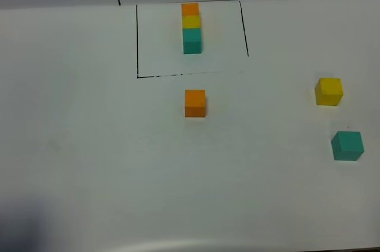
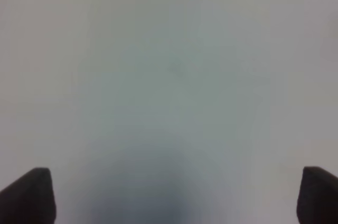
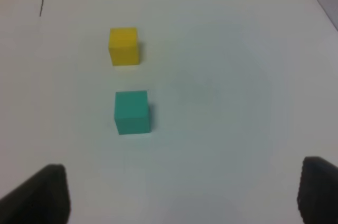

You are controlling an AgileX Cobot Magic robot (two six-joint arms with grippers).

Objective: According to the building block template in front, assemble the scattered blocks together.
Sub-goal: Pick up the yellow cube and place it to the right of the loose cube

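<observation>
Shows template row, orange-yellow-teal, framed by black lines at far centre as the model. Puts orange cube just before it, yellow cube and teal cube well right, unjoined. Has left gripper and right gripper spread wide, empty, likely ready to pick.

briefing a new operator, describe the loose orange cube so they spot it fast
On the table, find the black frame at the far middle, holding the three-cube template. Just outside its near line sits the orange cube, alone; the yellow cube and teal cube lie far right.
</observation>
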